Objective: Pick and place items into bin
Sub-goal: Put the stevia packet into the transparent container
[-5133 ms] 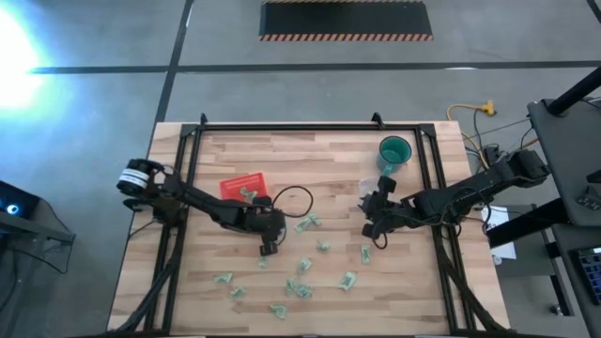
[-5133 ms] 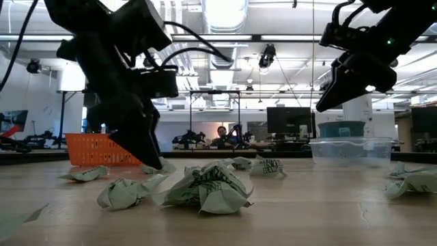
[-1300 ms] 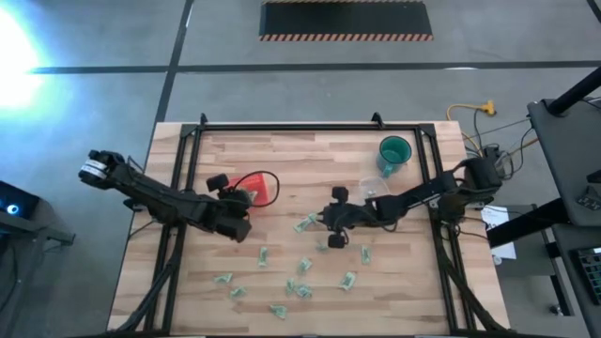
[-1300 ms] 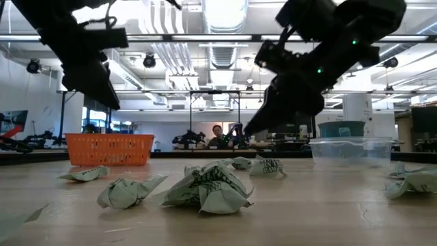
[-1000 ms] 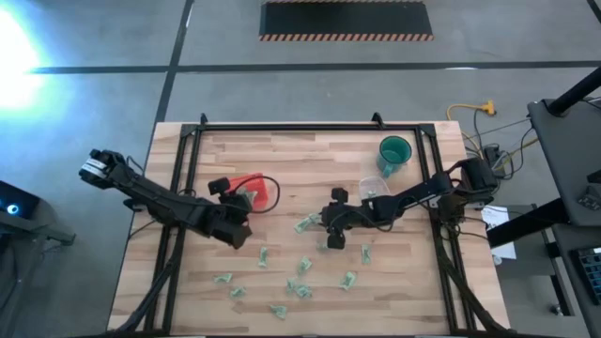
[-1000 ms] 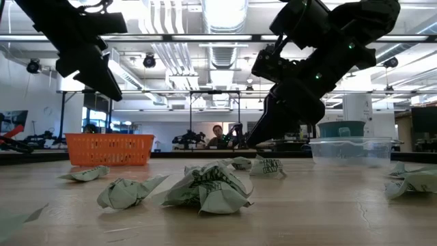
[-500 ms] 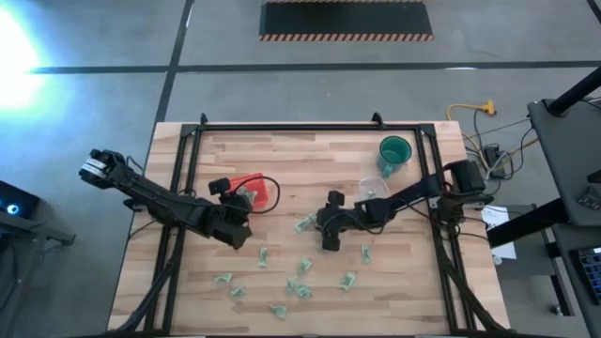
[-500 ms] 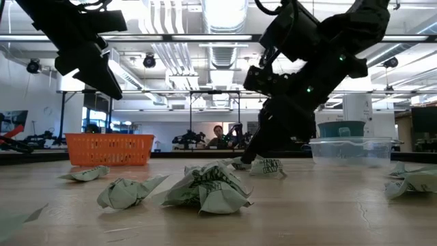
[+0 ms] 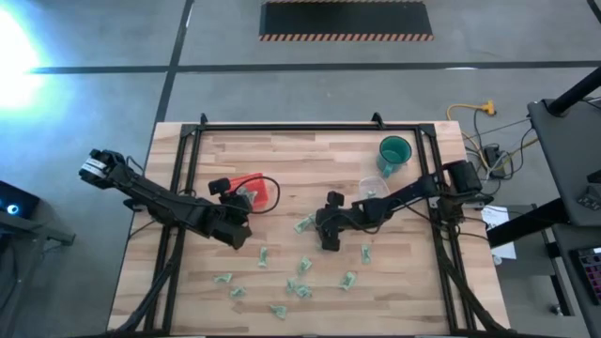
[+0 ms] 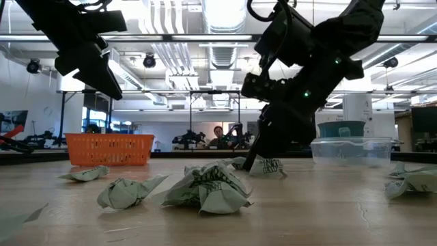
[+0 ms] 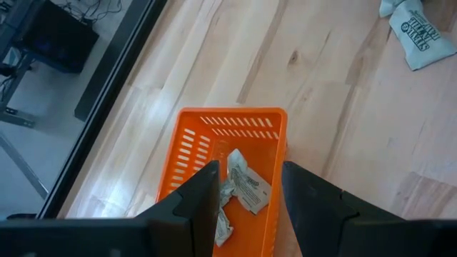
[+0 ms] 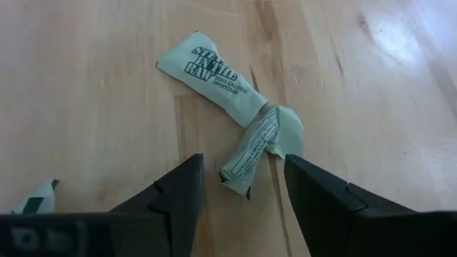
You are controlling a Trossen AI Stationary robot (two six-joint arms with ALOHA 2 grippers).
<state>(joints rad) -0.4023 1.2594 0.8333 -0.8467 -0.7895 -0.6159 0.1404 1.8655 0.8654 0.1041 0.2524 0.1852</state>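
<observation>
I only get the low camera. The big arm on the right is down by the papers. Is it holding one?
Observer: No. The right gripper is open, its fingers either side of a twisted green packet lying on the table.
Operator: Is the orange basket empty?
Observer: No, the left wrist view shows crumpled packets inside the orange basket.
Operator: Where's the other arm?
Observer: The left gripper hangs above that basket, open, with nothing between its fingers.
</observation>
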